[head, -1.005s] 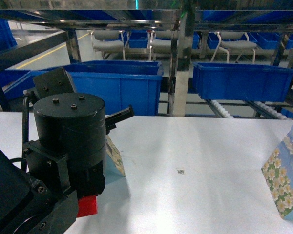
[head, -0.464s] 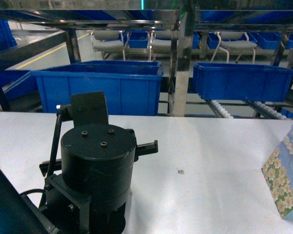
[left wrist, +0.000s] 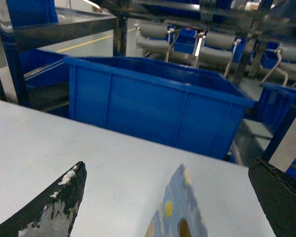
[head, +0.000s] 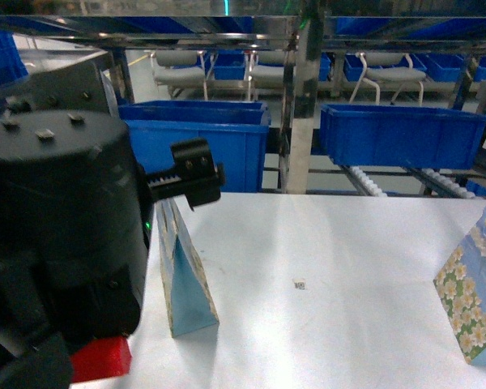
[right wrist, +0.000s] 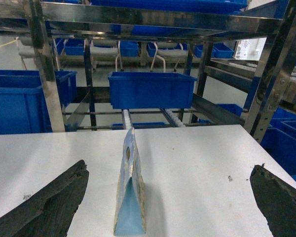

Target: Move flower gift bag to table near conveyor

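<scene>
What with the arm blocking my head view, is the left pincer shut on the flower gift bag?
Observer: No. The left wrist view shows the left pincer open, with the top of the flower gift bag between its fingers, touching neither.
Operator: And the right pincer? It's outside my view.
Observer: Open as well. A second flower gift bag stands upright on the table just ahead of it, ungripped.

Head faces conveyor (head: 364, 180) (both wrists likewise).
</scene>
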